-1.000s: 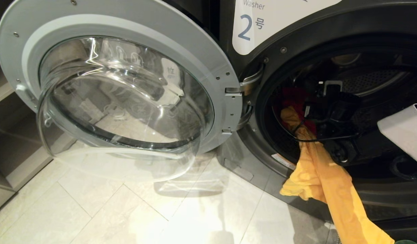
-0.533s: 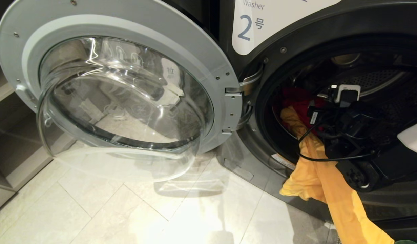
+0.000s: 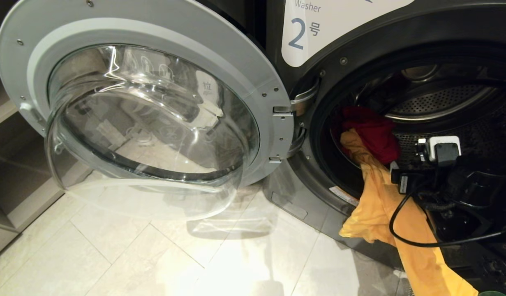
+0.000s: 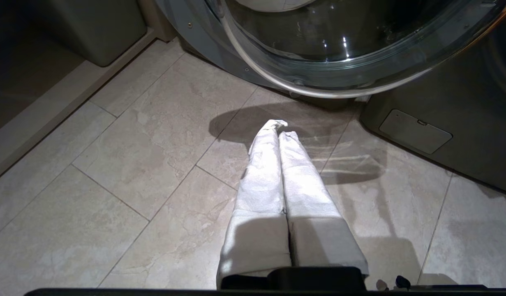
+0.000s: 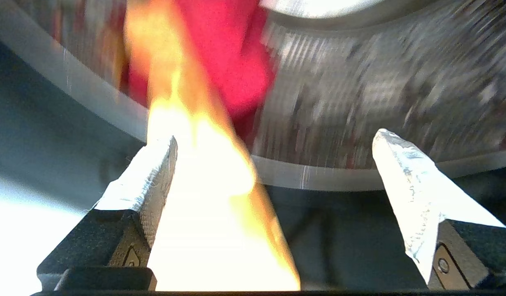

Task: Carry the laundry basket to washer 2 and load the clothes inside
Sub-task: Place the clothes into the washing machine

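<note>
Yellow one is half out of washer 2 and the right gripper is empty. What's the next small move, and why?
Probably bring the open right gripper down onto the yellow garment near the door opening and close. It trails over washer 2's rim toward the floor, while the red garment lies inside.

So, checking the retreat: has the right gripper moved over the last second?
Yes. The right gripper has drawn up and outward from the drum toward washer 2's lower door rim.

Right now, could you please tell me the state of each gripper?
Left gripper: shut, holding nothing, above the floor tiles.
Right gripper: open, holding nothing, at washer 2's mouth beside the yellow garment.
</note>
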